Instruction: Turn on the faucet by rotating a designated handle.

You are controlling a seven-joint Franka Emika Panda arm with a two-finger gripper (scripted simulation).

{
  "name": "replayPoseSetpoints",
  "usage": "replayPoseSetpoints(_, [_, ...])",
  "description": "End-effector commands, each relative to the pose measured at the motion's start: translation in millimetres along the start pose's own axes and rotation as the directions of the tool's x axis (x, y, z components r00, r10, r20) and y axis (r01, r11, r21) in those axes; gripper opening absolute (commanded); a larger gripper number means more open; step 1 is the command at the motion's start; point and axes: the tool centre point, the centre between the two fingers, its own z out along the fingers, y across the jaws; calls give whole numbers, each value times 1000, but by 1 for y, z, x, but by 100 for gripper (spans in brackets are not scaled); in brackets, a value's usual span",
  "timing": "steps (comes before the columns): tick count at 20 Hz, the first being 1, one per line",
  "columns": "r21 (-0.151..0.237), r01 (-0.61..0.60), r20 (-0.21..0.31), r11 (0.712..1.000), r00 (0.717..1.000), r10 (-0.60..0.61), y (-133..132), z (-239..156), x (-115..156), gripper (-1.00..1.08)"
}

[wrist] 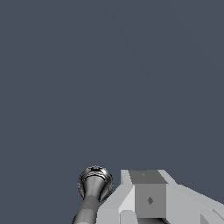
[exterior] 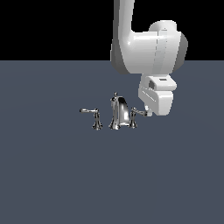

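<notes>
On the exterior view's left, the twin lever (exterior: pixel 89 111) stands on its flared base, apart from the spout by a clear gap and untouched. The chrome faucet (exterior: pixel 118 113) sits mid-floor, its curved spout carrying 1 knob on top. The handle (exterior: pixel 138 113) is fixed close against the spout, its lever reaching toward the gripper (exterior: pixel 149 113), which sits low at the lever's tip, probably to push it round. Whether the pincer is apart or together cannot be told; in the wrist view, the handle's rounded end (wrist: pixel 95 180) lies just beside a finger (wrist: pixel 146 192).
</notes>
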Motion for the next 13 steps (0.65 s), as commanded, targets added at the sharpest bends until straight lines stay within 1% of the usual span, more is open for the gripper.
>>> replayPoseSetpoints(1, [-1,3,1,1000,1000,-3,3,0,-8,-100])
replayPoseSetpoints(12, [-4,5,3,1000,1000,-5,23,0,-50,-100])
replayPoseSetpoints(13, [-4,5,3,1000,1000,-5,23,0,-50,-100])
